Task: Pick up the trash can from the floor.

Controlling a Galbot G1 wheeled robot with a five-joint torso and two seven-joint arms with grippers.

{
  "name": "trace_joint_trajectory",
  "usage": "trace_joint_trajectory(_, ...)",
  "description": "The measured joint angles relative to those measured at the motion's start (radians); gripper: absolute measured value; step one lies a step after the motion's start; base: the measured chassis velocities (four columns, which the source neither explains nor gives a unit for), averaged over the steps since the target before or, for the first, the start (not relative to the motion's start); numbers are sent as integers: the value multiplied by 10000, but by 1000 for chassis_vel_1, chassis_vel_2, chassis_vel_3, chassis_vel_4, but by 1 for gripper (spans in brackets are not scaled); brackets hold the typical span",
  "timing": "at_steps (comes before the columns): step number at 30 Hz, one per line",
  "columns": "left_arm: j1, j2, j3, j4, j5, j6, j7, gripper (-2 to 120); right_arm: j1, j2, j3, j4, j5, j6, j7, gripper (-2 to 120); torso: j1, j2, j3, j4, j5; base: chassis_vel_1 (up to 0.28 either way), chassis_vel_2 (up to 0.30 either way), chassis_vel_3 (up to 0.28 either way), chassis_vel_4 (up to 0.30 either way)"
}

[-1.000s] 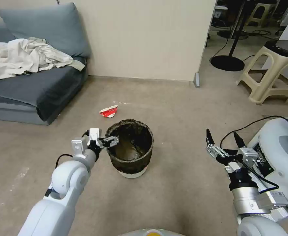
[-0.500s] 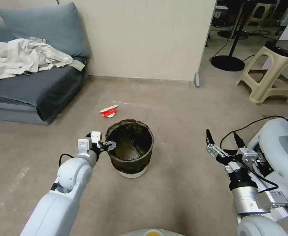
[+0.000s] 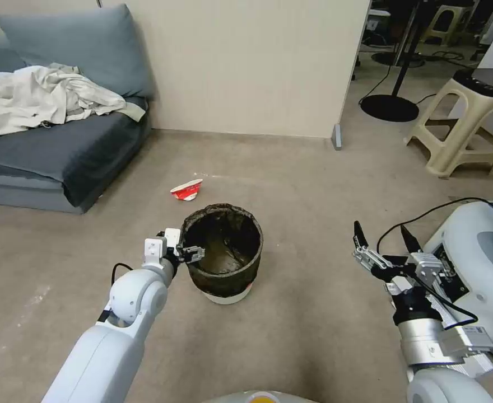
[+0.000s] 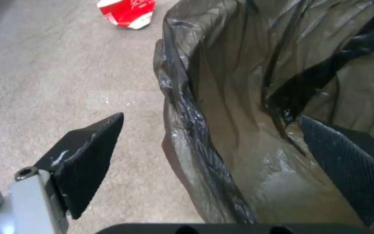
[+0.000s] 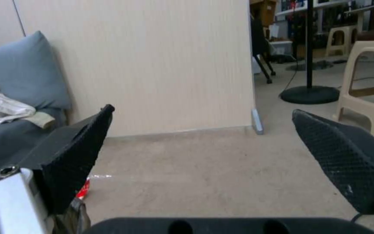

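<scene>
Left gripper [image 4: 208,146] jaws wide open, straddling trash can [image 3: 222,254] rim on floor [image 3: 314,190]; right gripper [image 3: 382,235] open, empty, well apart.

Crushed red-and-white cup [image 3: 186,190], lying on its side. Grey sofa [image 3: 50,157] with blue-grey cushion [image 3: 78,47]; rumpled pale cloth [image 3: 39,101] heaped on seat. Beige partition wall [image 3: 246,67]. Beige plastic stool [image 3: 470,126], dark object on top, possibly a cushion. Black stand base [image 3: 389,107].
</scene>
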Motion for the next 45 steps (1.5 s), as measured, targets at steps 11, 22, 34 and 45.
trace_joint_trajectory(11, -377, -83, 290, 640, -6, -2, -232, 100, 29, -88, 158, -73, 149, 0, 10, 100, 0, 0, 0, 0, 0, 0, 0, 0, 0)
trace_joint_trajectory(22, -525, -149, 433, 1049, -5, -8, -412, 100, 75, -133, 195, -122, 250, 1, 16, 100, 0, 0, 0, 0, -1, 0, 0, 0, 0)
trace_joint_trajectory(34, -696, -105, 593, 1406, -9, -21, -545, 95, 80, -131, 216, -144, 251, 3, 20, 100, 0, 0, -2, 0, 1, 0, 0, 0, 0)
trace_joint_trajectory(45, -697, -146, 626, 1516, -23, -22, -626, 74, 77, -104, 224, -188, 246, 23, 23, 100, 0, 0, -2, 0, -1, 0, 0, 0, 0)
